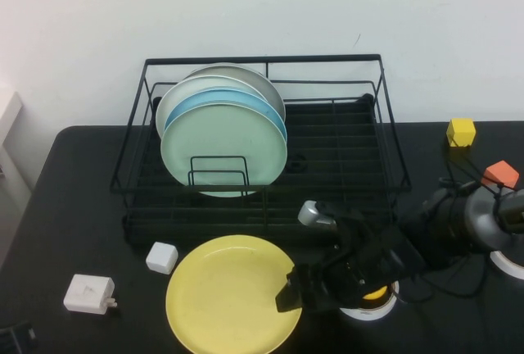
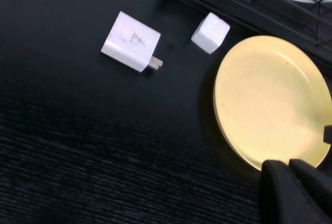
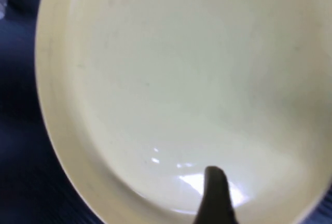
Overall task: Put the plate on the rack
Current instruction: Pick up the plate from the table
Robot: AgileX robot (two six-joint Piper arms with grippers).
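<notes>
The pale-yellow plate (image 1: 233, 292) lies flat on the black table in front of the black wire rack (image 1: 344, 153). My right gripper (image 1: 288, 295) is at the plate's right rim. In the right wrist view one finger (image 3: 215, 195) rests on the plate's inner face (image 3: 171, 79), and the other finger is hidden under the rim. My left gripper (image 2: 289, 166) is shut and empty, hovering high above the table.
Pale-green (image 1: 223, 147), light-blue and grey-white plates stand in the rack's left half. A white charger (image 1: 90, 293) and a white cube (image 1: 162, 256) lie left of the plate. Tape rolls (image 1: 368, 303), a yellow block (image 1: 461, 132) and an orange block (image 1: 500, 174) sit at the right.
</notes>
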